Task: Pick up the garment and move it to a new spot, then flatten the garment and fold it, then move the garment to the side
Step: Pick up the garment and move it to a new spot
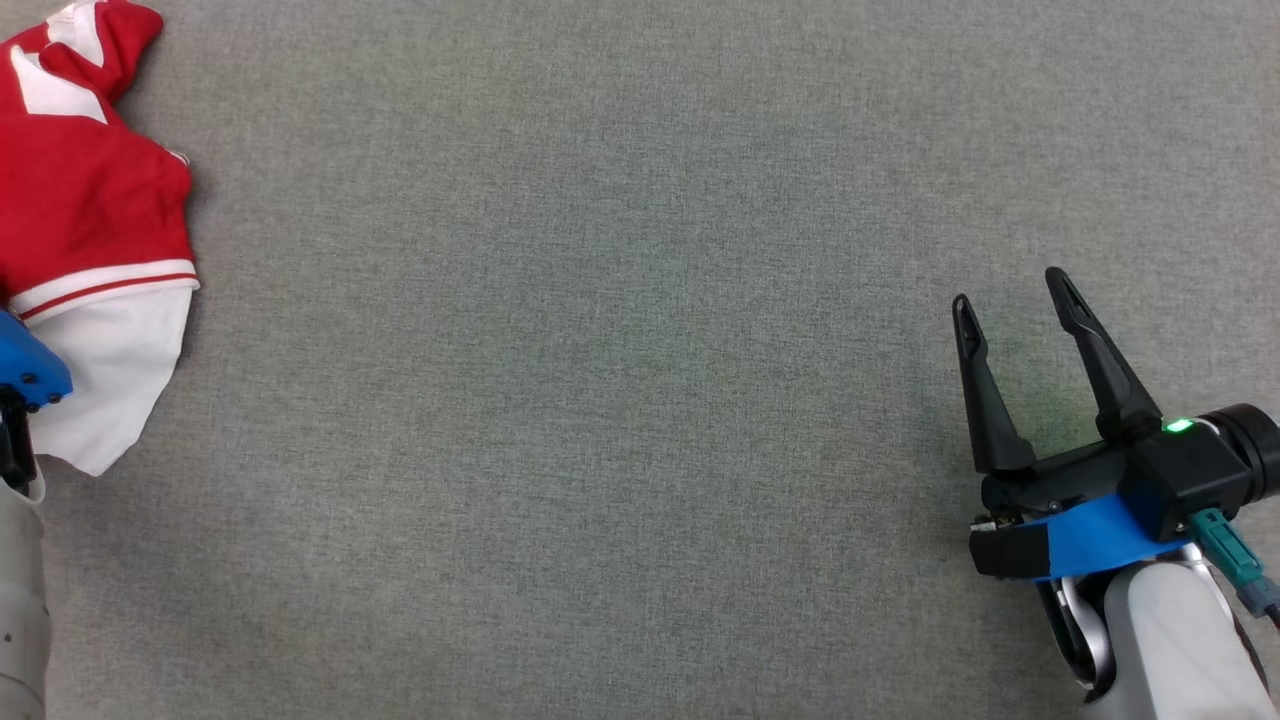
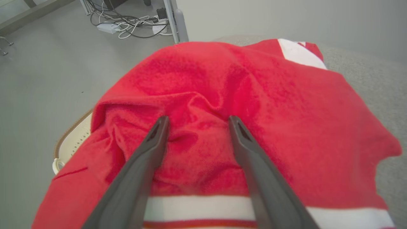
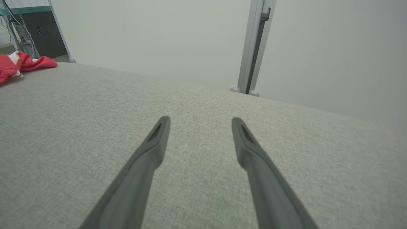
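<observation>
The garment (image 1: 90, 210), red with white bands and a white hem, lies crumpled at the table's far left edge. In the left wrist view the garment (image 2: 286, 105) bulges up under my left gripper (image 2: 198, 122), whose fingers stand open with their tips against the red folds and a hump of cloth between them. My right gripper (image 1: 1012, 292) hovers open over bare grey cloth at the table's lower right, far from the garment. In the right wrist view my right gripper (image 3: 201, 122) has nothing between its fingers, and the garment (image 3: 22, 65) is small at far left.
The grey fabric-covered table (image 1: 600, 400) spreads between the two arms. Beyond the garment a pale basket rim (image 2: 71, 136) pokes out at the table's left side. Cables and a power strip (image 2: 127, 25) lie on the floor. A metal post (image 3: 254, 47) stands behind the table.
</observation>
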You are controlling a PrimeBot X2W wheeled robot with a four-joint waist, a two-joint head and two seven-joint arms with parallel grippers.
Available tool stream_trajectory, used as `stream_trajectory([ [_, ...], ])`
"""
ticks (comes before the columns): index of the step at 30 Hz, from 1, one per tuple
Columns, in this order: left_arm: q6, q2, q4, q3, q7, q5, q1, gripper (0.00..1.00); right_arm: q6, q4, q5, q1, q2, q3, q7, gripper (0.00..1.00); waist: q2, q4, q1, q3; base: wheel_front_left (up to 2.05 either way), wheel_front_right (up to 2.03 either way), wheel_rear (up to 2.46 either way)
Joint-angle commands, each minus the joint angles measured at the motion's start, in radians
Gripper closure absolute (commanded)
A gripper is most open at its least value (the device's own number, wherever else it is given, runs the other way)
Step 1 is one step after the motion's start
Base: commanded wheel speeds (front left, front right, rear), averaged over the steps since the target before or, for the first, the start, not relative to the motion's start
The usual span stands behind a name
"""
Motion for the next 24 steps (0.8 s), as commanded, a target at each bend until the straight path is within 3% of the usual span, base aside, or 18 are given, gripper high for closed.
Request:
stream_trajectory([
  [1,-0.002,-0.004,0.013,0.000,0.011,-0.004,-0.017,0.00,0.000,0.000,-0.006,-0.001,-0.004,0.002,-0.004,0.00,-0.0001,-0.001,0.0000,-0.002,0.00,0.00,0.00],
  [5,-0.015,-0.023,0.056,-0.009,0.058,-0.017,-0.018,0.00,0.000,0.009,0.001,-0.003,-0.003,0.011,-0.004,0.00,-0.0001,-0.004,0.0000,-0.009,0.00,0.00,0.00],
  [6,-0.017,-0.026,0.061,-0.012,0.063,-0.018,-0.016,0.51,0.000,0.010,0.002,-0.002,-0.003,0.014,-0.004,0.00,-0.0001,-0.005,0.0000,-0.012,0.00,0.00,0.00],
  [7,-0.019,-0.029,0.065,-0.014,0.068,-0.020,-0.014,0.70,0.000,0.012,0.003,-0.001,-0.001,0.016,-0.004,0.00,-0.0001,-0.007,0.0000,-0.014,0.00,0.00,0.00],
  [8,-0.018,-0.031,0.069,-0.015,0.072,-0.021,-0.010,1.00,0.000,0.015,0.005,0.000,0.000,0.017,-0.004,0.00,-0.0001,-0.008,0.0000,-0.018,0.00,0.00,0.00],
  [24,-0.052,-0.020,-0.042,-0.100,-0.095,0.009,-0.107,1.00,0.000,0.046,0.049,0.018,0.029,0.028,-0.004,0.00,-0.0001,-0.026,0.0000,-0.124,0.00,0.00,0.00],
])
